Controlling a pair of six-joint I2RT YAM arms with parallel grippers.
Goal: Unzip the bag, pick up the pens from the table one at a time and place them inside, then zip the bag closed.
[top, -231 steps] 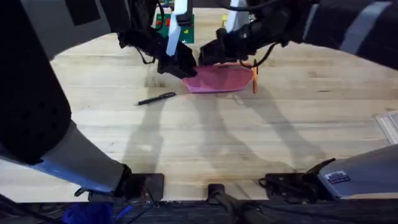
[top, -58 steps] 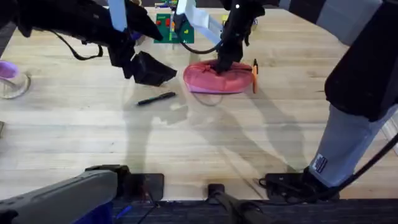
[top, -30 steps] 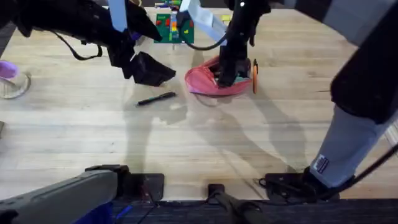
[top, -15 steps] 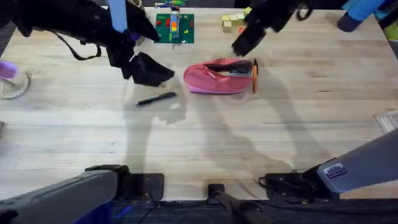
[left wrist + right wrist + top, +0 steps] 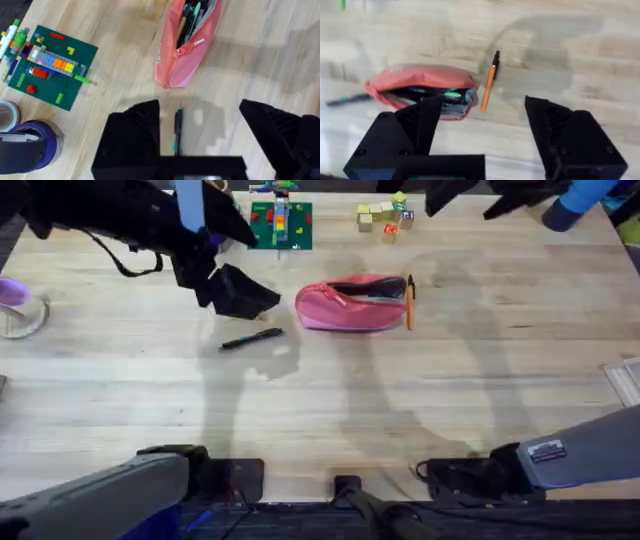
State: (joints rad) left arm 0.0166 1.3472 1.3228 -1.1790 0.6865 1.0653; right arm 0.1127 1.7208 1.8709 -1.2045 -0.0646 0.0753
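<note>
The pink bag (image 5: 350, 306) lies at the far middle of the table (image 5: 330, 410) with its zipper open; pens show inside it in the left wrist view (image 5: 187, 45) and the right wrist view (image 5: 420, 85). An orange pen (image 5: 409, 302) (image 5: 489, 87) rests against the bag's right end. A black pen (image 5: 252, 339) (image 5: 177, 131) lies on the wood to the bag's left. My left gripper (image 5: 248, 296) (image 5: 200, 115) hovers open just beyond the black pen, holding nothing. My right gripper (image 5: 455, 194) (image 5: 485, 107) is raised at the far right, open and holding nothing.
A green brick baseplate (image 5: 281, 225) (image 5: 47, 67) and small toy blocks (image 5: 385, 215) stand behind the bag. A purple tape roll (image 5: 25, 150) sits near the baseplate. A glass with a purple lid (image 5: 15, 305) is at the far left, and a blue object (image 5: 575, 205) at the far right.
My right gripper has let go of the bag and risen away toward the far right. The bag has settled flat with its zipper open. The left arm has risen and moved left, its gripper opening.
</note>
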